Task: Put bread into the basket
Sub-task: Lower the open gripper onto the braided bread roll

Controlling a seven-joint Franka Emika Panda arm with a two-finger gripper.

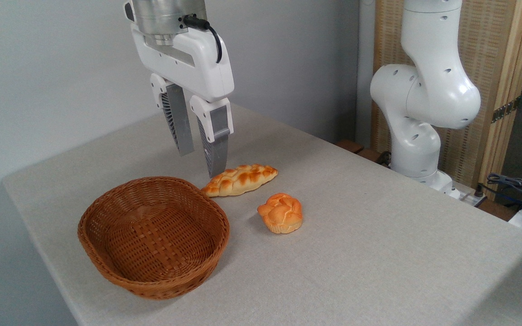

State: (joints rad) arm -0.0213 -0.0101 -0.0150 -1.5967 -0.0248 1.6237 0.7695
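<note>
Bread (240,179), a long braided loaf, lies flat on the table (379,235), its left tip just beside the rim of the basket (154,237) and not in it. The basket holds nothing. A small round bun (281,213) sits near the loaf, on its right and a little toward the camera.

In the fixed camera view, the gripper (201,160) hangs above the loaf's left end with its two fingers fully open and nothing between them. The nearer fingertip looks close to the loaf from this angle, but how far from it the tip really is, and whether it touches, cannot be told from this view.

Judging from this, the main risk is the grip point: closing near the pointed tip instead of the middle would likely let the loaf swing, tilt or slip free on lifting. The fingers also seem barely wide enough for the loaf, so a descent could press on top of it. A low carry could catch the basket rim and push the basket aside.
</note>
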